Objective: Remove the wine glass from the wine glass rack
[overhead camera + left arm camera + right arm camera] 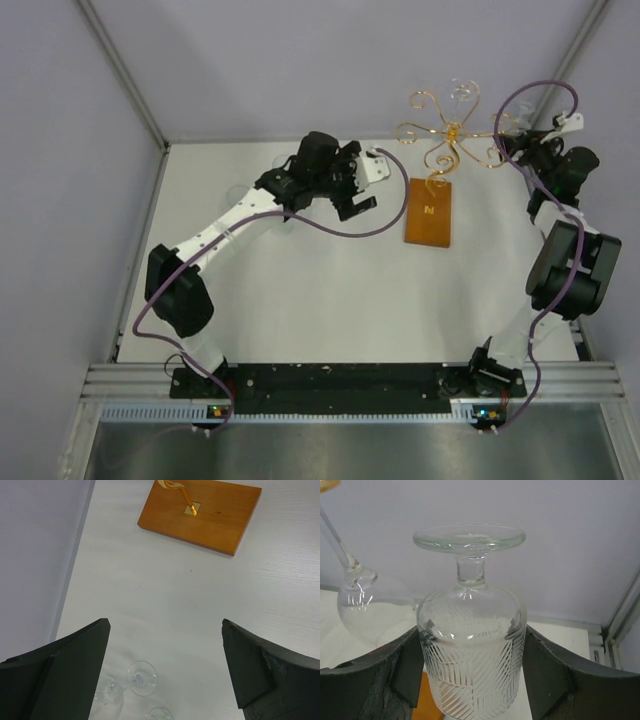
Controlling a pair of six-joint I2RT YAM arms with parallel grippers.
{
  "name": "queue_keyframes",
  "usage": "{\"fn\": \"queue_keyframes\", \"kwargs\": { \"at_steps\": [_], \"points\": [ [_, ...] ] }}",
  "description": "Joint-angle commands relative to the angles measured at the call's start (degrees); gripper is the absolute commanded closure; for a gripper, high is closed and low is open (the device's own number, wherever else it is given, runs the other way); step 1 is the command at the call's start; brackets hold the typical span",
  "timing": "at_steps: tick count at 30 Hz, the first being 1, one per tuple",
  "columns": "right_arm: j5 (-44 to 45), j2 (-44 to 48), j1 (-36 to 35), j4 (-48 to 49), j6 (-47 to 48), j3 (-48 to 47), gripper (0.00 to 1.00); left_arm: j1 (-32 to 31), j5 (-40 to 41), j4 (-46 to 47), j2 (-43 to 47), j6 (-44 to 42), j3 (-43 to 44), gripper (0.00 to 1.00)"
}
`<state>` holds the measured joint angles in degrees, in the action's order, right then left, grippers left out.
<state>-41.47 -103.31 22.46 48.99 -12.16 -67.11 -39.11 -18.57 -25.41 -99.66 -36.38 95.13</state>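
Note:
The wine glass rack stands at the back right, its gold scroll arms [450, 132] above an orange-brown base [430, 210]; the base also shows in the left wrist view [200, 512]. My right gripper [511, 148] is at the rack's right arm. In the right wrist view the gripper [471, 647] is shut on the bowl of a cut-pattern wine glass [470, 605], held upside down with its foot on top. No wire shows around its stem. A second, plain glass [360, 602] hangs to its left. My left gripper [358, 208] [165, 630] is open and empty, left of the base.
Clear wine glasses [141, 678] stand on the white table under my left gripper, near the left wall. Another glass [462, 93] hangs at the back of the rack. Grey walls close the back and both sides.

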Motion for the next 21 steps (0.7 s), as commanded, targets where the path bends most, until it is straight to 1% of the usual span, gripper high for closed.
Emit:
{"fn": "queue_keyframes", "kwargs": {
  "at_steps": [1,5,8,12,16,19,21],
  "points": [
    [5.69,9.16,1.1,-2.57,0.65,3.29,1.0,-0.09,-1.29,5.63,4.73,0.17,-4.24,0.01],
    [10.88,16.1,1.01,-9.16,0.56,8.3,1.0,0.0,-2.08,9.23,7.98,0.08,-8.81,0.01],
    [14.66,22.69,1.01,-17.06,-1.01,11.99,1.0,0.09,-2.96,13.0,10.61,0.08,-13.03,0.01],
    [17.3,32.18,1.1,-32.25,-5.05,16.13,1.0,0.27,-3.06,17.05,15.0,0.34,-19.0,0.02],
    [16.52,42.98,1.1,-47.98,-9.71,19.55,1.0,0.35,-2.97,21.97,22.12,0.78,-28.13,0.03],
    [16.25,50.81,1.1,-61.35,-13.23,21.4,1.0,0.18,-3.66,24.96,27.75,1.75,-34.47,0.05],
    [15.29,53.81,1.1,-68.12,-14.55,21.67,1.0,-0.17,-4.19,28.21,30.56,3.5,-38.25,0.07]
  ]
}}
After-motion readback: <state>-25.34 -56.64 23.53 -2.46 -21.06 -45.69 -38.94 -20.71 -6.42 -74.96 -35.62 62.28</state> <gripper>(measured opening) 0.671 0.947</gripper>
